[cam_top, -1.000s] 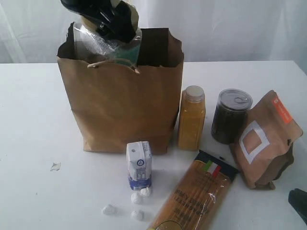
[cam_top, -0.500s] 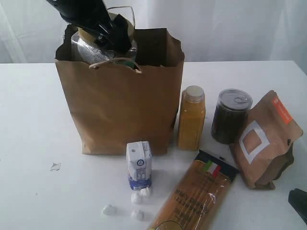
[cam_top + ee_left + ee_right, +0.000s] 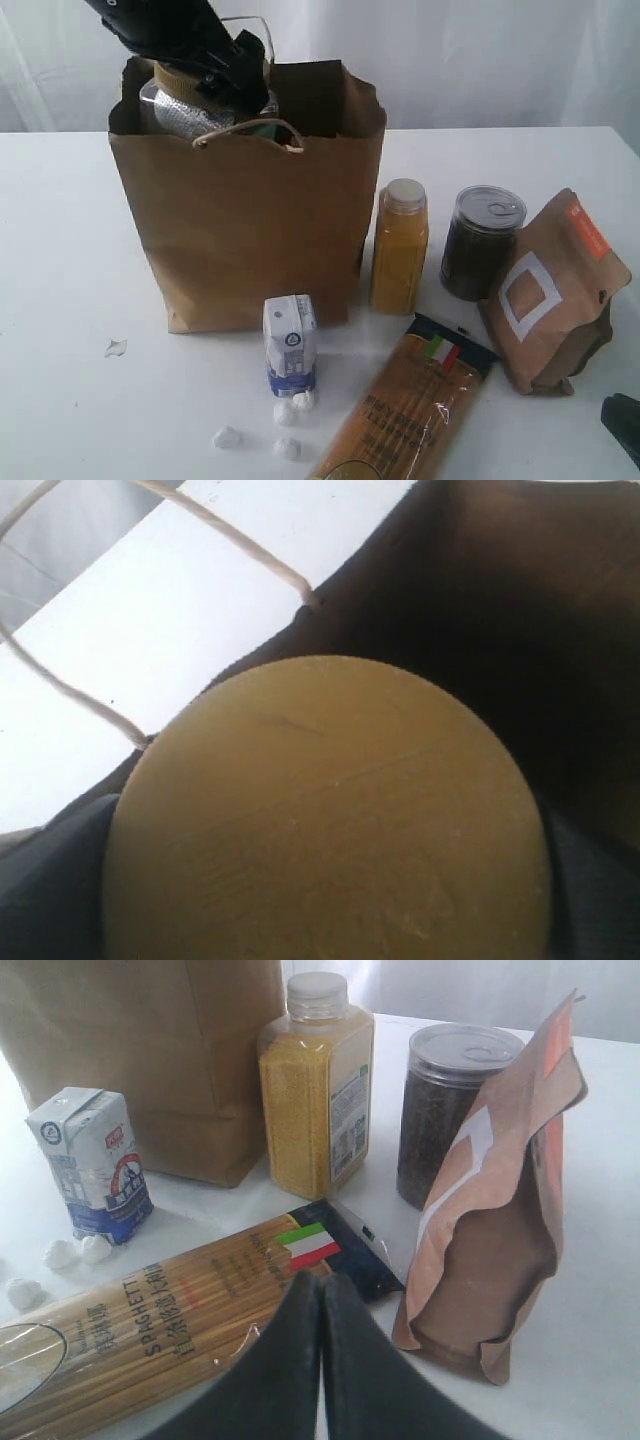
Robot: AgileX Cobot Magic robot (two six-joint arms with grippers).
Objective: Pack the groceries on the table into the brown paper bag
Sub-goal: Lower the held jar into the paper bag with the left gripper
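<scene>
White table [image 3: 70, 300], jar [image 3: 175, 108] in bag [image 3: 250, 230] mouth, carton [image 3: 290, 345] before, bottle [image 3: 399, 250] beside

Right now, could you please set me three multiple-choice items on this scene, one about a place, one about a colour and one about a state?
1. Where is the tan-lidded jar?
A. in the mouth of the brown paper bag, under the left hand
B. lying flat beside the bag
C. standing far from the bag

2. What colour is the square on the brown pouch?
A. green
B. black
C. white

3. How is the right hand?
A. open wide
B. shut, holding nothing
C. shut on a grocery item

Answers:
1 A: the exterior view shows the jar's top at the bag's opening, with the hand on its lid.
2 C: the outline on the pouch's front is white.
3 B: its fingers meet with nothing between them.
</scene>
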